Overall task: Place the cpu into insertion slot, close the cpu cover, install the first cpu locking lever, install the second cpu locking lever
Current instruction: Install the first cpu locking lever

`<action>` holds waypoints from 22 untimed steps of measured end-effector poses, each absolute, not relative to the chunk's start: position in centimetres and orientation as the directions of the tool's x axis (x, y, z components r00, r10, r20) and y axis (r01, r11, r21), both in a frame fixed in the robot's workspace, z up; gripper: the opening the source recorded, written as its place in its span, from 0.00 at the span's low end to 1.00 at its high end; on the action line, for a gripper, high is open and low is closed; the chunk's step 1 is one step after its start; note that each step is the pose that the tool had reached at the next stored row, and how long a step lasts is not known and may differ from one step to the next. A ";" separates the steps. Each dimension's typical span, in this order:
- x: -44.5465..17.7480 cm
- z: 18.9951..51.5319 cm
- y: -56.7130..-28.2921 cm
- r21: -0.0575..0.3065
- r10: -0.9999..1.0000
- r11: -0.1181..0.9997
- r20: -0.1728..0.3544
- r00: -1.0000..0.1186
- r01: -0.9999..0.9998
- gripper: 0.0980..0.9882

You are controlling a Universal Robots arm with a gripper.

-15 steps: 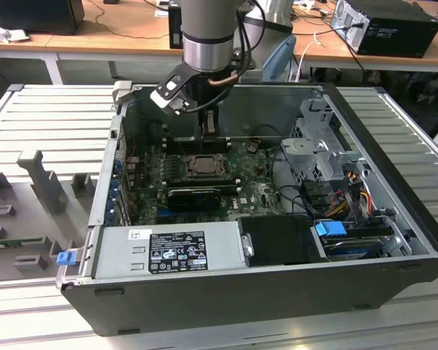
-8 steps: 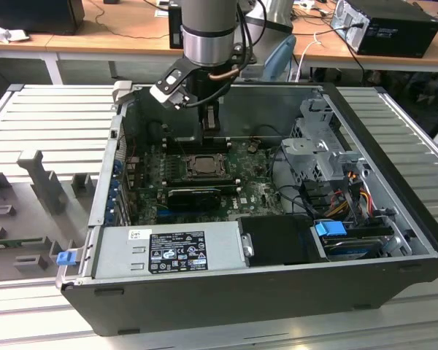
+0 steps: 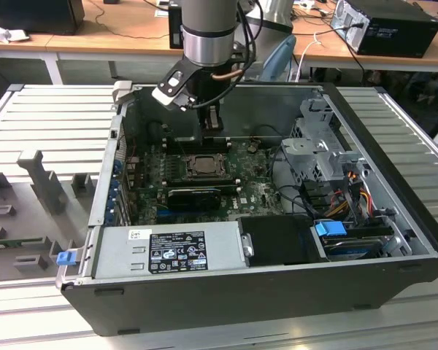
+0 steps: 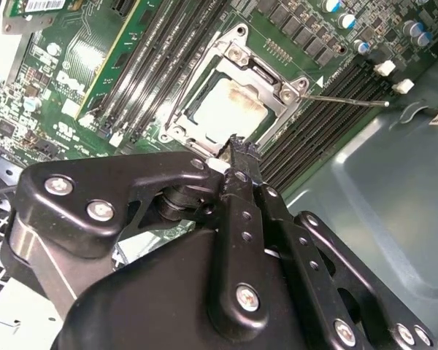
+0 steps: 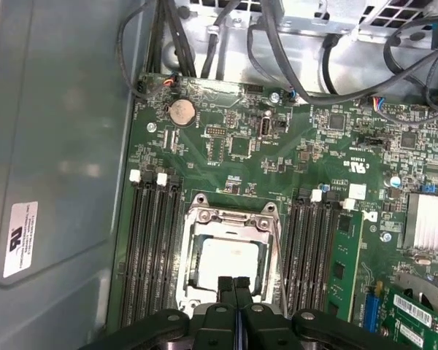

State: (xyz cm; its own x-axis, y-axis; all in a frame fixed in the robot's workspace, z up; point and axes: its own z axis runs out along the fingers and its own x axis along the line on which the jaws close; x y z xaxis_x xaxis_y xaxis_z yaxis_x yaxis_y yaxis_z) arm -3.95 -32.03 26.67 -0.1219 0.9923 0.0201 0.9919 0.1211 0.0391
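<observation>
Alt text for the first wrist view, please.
The gripper, fingers together, hangs by the edge of the silvery chip, which lies inside the metal cover frame. Green motherboard and black memory slots surround it.

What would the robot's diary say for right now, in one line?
cpu: seated | cpu cover: down around cpu | gripper: shut, empty, at cover's edge

A: Just beyond the jaws?
B: Pale silver chip (image 4: 226,109), brownish smear along one edge; silvery frame (image 4: 261,74) around it.
A: Either side of the jaws?
B: Rows of black slots (image 5: 153,248), striping a green board (image 5: 277,157).
A: And the gripper (image 5: 233,281)?
B: Black.
</observation>
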 end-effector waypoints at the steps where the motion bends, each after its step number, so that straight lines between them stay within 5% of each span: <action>1: -3.9 26.7 -32.0 0.039 0.991 0.129 0.020 -0.129 0.991 0.01; 22: -3.9 26.7 -32.0 0.039 0.967 0.254 0.020 -0.255 0.966 0.01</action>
State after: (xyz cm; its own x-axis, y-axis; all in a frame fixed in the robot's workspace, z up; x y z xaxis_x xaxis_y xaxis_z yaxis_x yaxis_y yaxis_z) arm -3.95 -32.04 26.67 -0.2547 0.9668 0.0201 0.9665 0.2538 0.0391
